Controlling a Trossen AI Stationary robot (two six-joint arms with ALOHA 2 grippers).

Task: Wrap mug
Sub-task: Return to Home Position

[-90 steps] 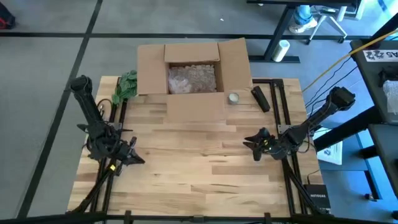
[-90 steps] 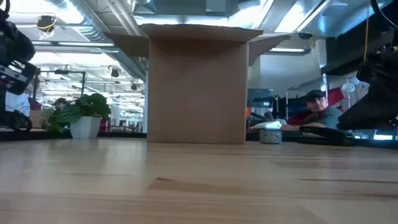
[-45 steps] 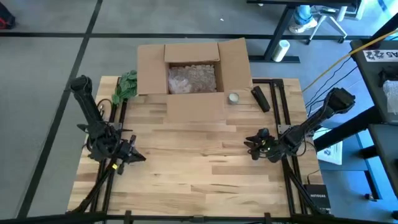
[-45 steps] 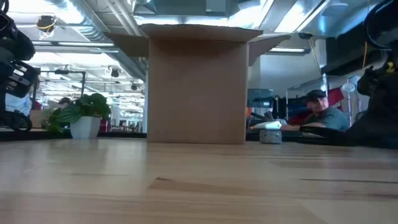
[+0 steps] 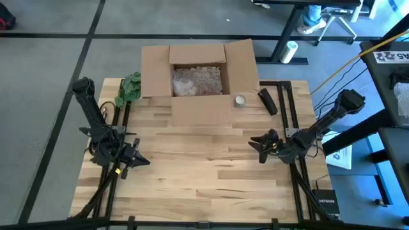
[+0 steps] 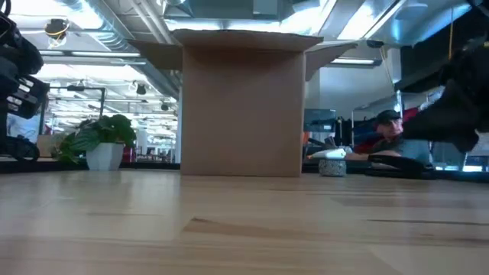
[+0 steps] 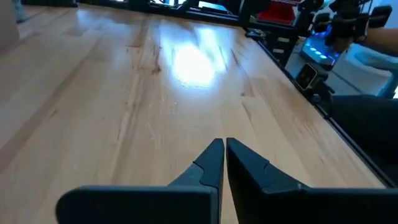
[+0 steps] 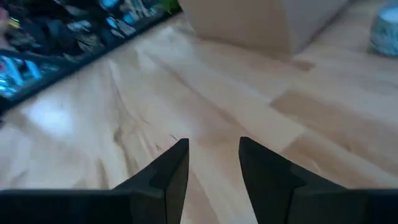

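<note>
The right pincer (image 8: 213,143) has edged inward, released; left pincer (image 7: 224,142) clenched; only overhead shows wrapped mug (image 5: 197,80) inside box (image 5: 153,70).

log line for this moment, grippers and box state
left gripper: shut, empty, table left side | right gripper: open, empty, table right side | bubble-wrap bundle: inside cardboard box

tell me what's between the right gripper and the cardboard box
Bare table, by the high view: nothing lies between the right gripper and the cardboard box. A small round thing sits beside the box, off that line.
</note>
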